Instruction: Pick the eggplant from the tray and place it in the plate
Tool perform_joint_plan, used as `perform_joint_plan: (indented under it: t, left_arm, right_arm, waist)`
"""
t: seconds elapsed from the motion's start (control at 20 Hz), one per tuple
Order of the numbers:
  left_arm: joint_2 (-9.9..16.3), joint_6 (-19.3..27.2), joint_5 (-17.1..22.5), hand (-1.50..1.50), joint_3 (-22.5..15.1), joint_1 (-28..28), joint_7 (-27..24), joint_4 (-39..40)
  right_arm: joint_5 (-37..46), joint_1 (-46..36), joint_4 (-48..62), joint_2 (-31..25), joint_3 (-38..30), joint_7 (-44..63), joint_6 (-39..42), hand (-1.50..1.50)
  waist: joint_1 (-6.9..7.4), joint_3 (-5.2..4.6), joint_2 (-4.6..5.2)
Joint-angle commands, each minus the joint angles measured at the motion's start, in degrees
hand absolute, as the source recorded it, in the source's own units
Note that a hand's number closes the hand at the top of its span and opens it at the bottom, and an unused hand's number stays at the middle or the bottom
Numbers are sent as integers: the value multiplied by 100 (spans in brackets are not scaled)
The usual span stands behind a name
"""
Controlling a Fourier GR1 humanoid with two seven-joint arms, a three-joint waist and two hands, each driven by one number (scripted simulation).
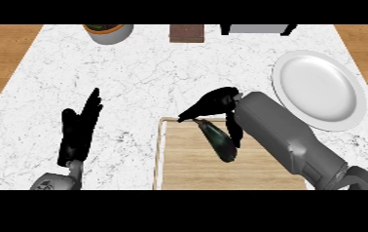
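A dark purple eggplant lies slanted on the wooden tray at the bottom middle of the head view. My right hand is over the eggplant's upper stem end, its fingers still open and its thumb to the right of it. The white plate sits on the marble counter to the right, apart from the tray. My left hand rests open at the left with its fingers pointing up, holding nothing.
Along the counter's far edge stand a grey pot with a plant, a small brown block and a grey object on black legs. Wooden floor shows past both counter sides.
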Motion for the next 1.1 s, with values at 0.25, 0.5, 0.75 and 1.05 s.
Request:
perform_joint_plan:
  t: [0.25, 0.5, 0.75, 1.05]
  left_arm:
    - [-45, -278, 37, 0, 209, 264, -582, 221]
    - [-114, -149, -87, 0, 114, 271, -66, -179]
    - [-264, -109, -231, 0, 140, 8, 63, 87]
    - [-233, -280, -226, 0, 327, 205, -93, -4]
  right_arm:
    - [348, -13, 531, 118, 118, -889, 315, -150]
    - [644, 210, 756, 244, 280, -1342, -399, 150]
    - [737, 35, 719, 357, -12, -1322, -510, 150]
    - [891, 88, 1030, 345, -666, -1235, -1281, 150]
  waist:
    - [1, -3, 9]
    - [47, 3, 18]
    - [-22, 1, -2]
    - [-20, 1, -6]
